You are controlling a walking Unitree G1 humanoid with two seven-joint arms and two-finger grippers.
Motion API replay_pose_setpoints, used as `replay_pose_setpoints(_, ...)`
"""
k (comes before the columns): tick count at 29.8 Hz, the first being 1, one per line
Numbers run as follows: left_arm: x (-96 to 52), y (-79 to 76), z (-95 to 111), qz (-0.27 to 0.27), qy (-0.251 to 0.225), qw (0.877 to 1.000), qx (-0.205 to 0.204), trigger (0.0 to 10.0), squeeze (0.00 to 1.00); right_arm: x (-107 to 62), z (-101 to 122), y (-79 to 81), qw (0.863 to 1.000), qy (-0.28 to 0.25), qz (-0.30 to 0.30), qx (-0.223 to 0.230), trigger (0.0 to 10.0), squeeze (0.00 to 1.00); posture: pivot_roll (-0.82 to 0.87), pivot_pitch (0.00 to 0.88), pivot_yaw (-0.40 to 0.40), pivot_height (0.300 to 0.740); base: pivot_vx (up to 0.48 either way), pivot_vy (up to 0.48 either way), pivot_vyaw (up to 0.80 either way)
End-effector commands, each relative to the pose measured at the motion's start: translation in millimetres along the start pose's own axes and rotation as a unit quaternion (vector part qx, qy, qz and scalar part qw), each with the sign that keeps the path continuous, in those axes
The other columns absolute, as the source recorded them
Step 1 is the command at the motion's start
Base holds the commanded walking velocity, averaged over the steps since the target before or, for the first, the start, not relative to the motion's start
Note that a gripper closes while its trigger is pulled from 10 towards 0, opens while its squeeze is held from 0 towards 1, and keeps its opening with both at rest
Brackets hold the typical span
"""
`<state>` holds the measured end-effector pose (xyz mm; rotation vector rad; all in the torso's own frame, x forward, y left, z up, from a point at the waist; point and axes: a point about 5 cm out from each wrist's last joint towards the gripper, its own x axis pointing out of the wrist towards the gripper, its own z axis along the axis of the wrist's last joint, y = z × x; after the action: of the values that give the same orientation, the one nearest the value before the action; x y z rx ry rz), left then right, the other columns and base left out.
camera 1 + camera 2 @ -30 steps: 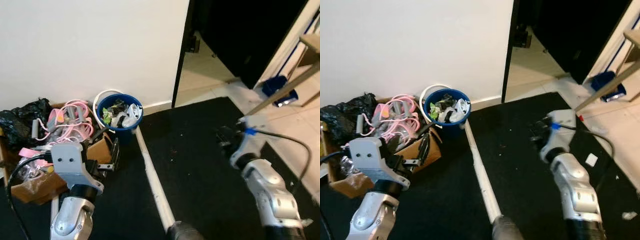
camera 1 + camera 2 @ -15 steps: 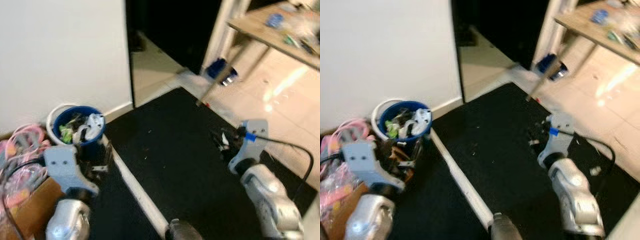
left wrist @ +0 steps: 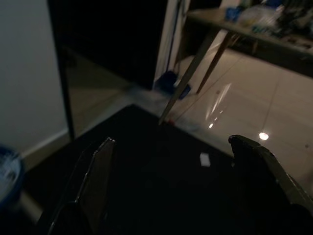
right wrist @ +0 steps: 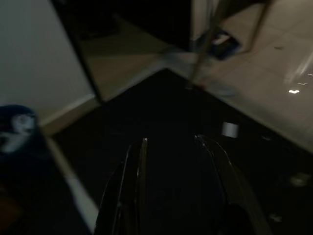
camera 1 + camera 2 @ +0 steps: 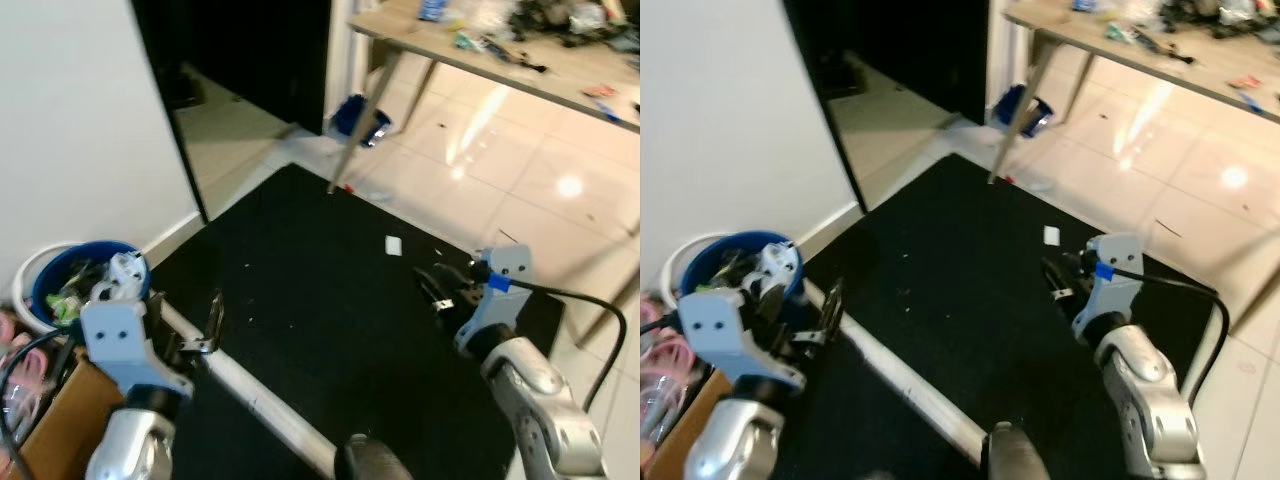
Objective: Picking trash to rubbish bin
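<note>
Blue plastic marks the rubbish bin [image 5: 75,290] at the robot's left, against the white wall [image 5: 70,130] — packed with crumpled white, green and dark trash [image 5: 765,270]. Just beside it, a cardboard box [image 5: 60,430] holds pink cables [image 5: 660,360]. On the black mat [image 5: 320,300] lies a small white scrap of paper [image 5: 393,245], well apart from the bin; a white strip [image 5: 900,375] crosses the mat's near side. Beyond, glossy beige tiles [image 5: 500,170] run under a cluttered wooden table [image 5: 490,50], a blue dustpan [image 5: 1020,108] by its leg. Both arms are raised over the mat: left gripper [image 5: 200,330] near the bin, right gripper [image 5: 440,288] near the scrap.

Left wrist view, dim: the black fingers [image 3: 98,171] stand wide apart, empty, the scrap [image 3: 205,159] between them on the mat.

Right wrist view, dark and blurred: the fingers [image 4: 137,171] appear parted with a narrow gap, nothing held — scrap [image 4: 229,129] just ahead.
</note>
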<state>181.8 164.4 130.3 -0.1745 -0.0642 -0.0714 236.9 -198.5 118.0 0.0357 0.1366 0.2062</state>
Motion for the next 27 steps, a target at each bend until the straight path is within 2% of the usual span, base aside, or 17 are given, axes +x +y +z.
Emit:
replay_pose_setpoints(1,-2.5,8.9,-4.0,0.021,0.013,0.999,0.026,10.0,0.00,-6.0,-4.7,2.3,1.000,0.007,0.001,0.003,10.0,0.00,-0.16,0.060,0.000,0.740,0.000,0.000,-0.78)
replay_pose_setpoints(3,-5.8,15.4,-4.7,0.043,0.015,0.998,0.033,10.0,0.00,-17.5,-11.0,-0.8,1.000,0.019,-0.004,0.010,10.0,0.00,-0.14,0.064,-0.005,0.740,0.000,0.000,-0.78)
replay_pose_setpoints(5,-8.6,15.8,-5.5,0.045,0.018,0.998,0.043,10.0,0.00,-19.9,-12.2,-0.7,1.000,0.023,-0.005,0.012,10.0,0.00,-0.13,0.063,-0.008,0.740,0.000,0.000,-0.78)
replay_pose_setpoints(10,-10.1,15.0,-5.2,0.037,0.018,0.999,0.035,10.0,0.00,-16.9,-10.9,4.0,1.000,0.022,0.002,0.014,10.0,0.00,-0.12,0.066,-0.008,0.740,0.000,0.000,-0.78)
replay_pose_setpoints(12,-8.6,14.4,-4.4,0.033,0.016,0.999,0.037,10.0,0.00,-11.3,-9.2,5.1,1.000,0.015,0.006,0.023,10.0,0.00,-0.13,0.065,0.000,0.740,0.000,0.000,-0.79)
replay_pose_setpoints(13,-5.9,10.7,-3.7,0.020,0.016,0.999,0.045,10.0,0.00,0.3,-3.5,6.6,1.000,-0.001,0.015,0.027,10.0,0.00,-0.13,0.067,0.001,0.740,0.000,0.000,-0.80)
replay_pose_setpoints(21,-5.8,11.1,-4.6,0.011,0.025,0.999,0.047,10.0,0.00,-0.2,1.3,10.1,0.999,-0.023,0.020,0.040,10.0,0.00,-0.13,0.078,0.013,0.740,0.000,0.000,-0.80)
replay_pose_setpoints(27,-4.8,14.3,-5.6,0.011,0.031,0.998,0.046,10.0,0.00,0.8,7.1,10.7,0.998,-0.047,0.014,0.051,10.0,0.00,-0.15,0.078,0.024,0.740,0.233,0.000,-0.07)
